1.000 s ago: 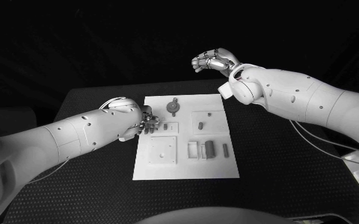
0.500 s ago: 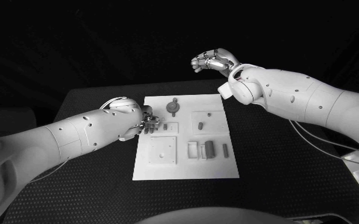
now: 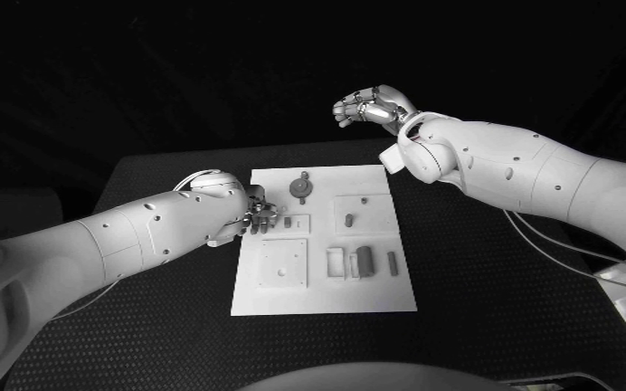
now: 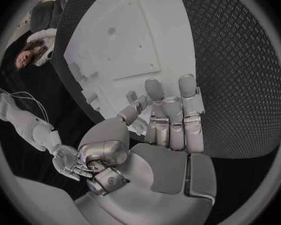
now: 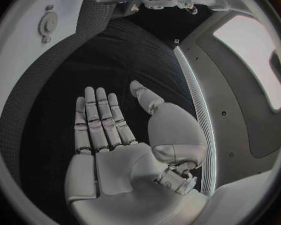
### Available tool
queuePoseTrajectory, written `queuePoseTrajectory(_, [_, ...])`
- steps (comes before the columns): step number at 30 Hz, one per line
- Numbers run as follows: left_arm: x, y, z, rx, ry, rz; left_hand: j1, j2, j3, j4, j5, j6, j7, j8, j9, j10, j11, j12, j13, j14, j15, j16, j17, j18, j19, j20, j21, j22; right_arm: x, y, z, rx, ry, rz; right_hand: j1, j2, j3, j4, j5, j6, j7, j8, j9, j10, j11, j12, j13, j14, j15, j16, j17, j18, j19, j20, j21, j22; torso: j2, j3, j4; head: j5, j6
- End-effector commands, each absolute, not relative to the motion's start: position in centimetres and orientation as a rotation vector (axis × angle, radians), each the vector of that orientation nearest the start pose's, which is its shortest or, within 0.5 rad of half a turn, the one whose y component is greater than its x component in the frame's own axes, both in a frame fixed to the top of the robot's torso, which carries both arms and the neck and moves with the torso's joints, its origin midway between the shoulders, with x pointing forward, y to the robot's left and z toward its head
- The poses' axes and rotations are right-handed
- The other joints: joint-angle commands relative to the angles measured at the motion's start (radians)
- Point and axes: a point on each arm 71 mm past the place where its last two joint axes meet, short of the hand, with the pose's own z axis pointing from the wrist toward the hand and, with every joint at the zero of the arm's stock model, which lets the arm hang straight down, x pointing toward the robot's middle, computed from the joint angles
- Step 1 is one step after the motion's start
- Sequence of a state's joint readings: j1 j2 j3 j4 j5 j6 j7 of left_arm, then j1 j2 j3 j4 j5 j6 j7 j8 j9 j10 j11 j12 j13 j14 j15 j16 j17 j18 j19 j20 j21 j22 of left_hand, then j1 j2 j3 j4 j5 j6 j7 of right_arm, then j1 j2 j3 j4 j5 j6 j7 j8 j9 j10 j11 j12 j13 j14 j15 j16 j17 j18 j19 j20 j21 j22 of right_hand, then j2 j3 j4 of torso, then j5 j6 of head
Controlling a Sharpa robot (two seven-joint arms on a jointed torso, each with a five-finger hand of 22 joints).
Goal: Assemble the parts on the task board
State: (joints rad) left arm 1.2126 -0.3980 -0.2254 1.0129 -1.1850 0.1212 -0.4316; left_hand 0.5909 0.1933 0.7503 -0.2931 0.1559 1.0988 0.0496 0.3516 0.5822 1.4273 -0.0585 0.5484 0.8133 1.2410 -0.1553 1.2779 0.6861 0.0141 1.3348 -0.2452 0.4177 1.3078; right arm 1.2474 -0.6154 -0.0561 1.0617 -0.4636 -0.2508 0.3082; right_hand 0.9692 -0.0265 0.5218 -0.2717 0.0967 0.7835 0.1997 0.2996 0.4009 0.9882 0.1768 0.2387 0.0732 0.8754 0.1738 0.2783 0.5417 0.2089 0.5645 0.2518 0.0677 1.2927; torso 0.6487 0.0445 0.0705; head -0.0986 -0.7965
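The task board [image 3: 324, 237] lies flat in the middle of the black table [image 3: 483, 291], a white plate with several recessed pockets. Near its far edge sits a round gear-like part [image 3: 303, 188]. A small dark peg [image 3: 348, 220] lies in a square pocket toward the right side. Two dark oblong parts [image 3: 366, 261] lie side by side near the board's near right corner. A large square plate [image 3: 280, 261] takes up the near left area.

The left hand [image 3: 257, 214] is at the board's left edge, beside a small rectangular pocket. In the left wrist view its fingers [image 4: 172, 116] are curled toward the thumb and close together over the board's edge, with the thumb bent alongside; whether anything is pinched there cannot be told.

The right hand [image 3: 372, 106] is raised well beyond the far edge of the board, apart from every part. In the right wrist view its palm is flat, the fingers [image 5: 100, 117] straight and the thumb out to the side, holding nothing.
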Motion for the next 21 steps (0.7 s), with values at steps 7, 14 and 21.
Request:
queuePoseTrajectory(7, [52.35,13.06,-30.32,0.020,2.390,-0.296,0.019,0.006,0.004,0.000,0.044,0.017,-0.009,0.008,0.016,-0.013,-0.012,0.014,-0.007,-0.005,-0.021,0.011,-0.009,-0.009,0.004,-0.018,0.012,0.024,56.91,-22.06,-18.27,0.644,1.535,1.205,-0.012,0.001,-0.001,0.004,-0.001,-0.008,0.014,0.003,-0.002,0.005,-0.001,-0.005,0.000,-0.007,0.002,0.000,-0.001,0.002,-0.008,-0.001,-0.003,0.001,0.000,0.0005,0.0002,-0.002,0.002])
queuePoseTrajectory(14, [52.32,12.97,-30.34,0.013,2.398,-0.311,0.020,0.005,0.004,0.000,0.046,0.018,-0.010,0.010,0.019,-0.015,-0.013,0.015,-0.009,-0.007,-0.021,0.012,-0.011,-0.009,0.002,-0.018,0.013,0.024,56.90,-22.02,-18.31,0.644,1.536,1.206,-0.012,0.001,-0.001,0.004,-0.001,-0.008,0.014,0.003,-0.002,0.005,-0.001,-0.005,0.000,-0.007,0.002,0.000,-0.001,0.002,-0.008,-0.001,-0.003,0.001,0.000,0.0001,0.0002,-0.002,0.001])
queuePoseTrajectory(21, [52.27,13.03,-30.40,0.013,2.412,-0.318,0.028,-0.001,0.006,0.000,0.066,0.025,-0.013,0.016,0.032,-0.017,-0.015,0.023,-0.014,-0.009,-0.023,0.020,-0.018,-0.010,-0.001,-0.020,0.019,0.024,56.90,-22.05,-18.35,0.644,1.536,1.205,-0.012,0.001,-0.001,0.004,-0.001,-0.008,0.013,0.003,-0.002,0.005,-0.001,-0.006,0.000,-0.007,0.002,0.000,-0.002,0.002,-0.008,-0.001,-0.002,0.001,0.000,0.0002,0.0001,-0.003,0.001])
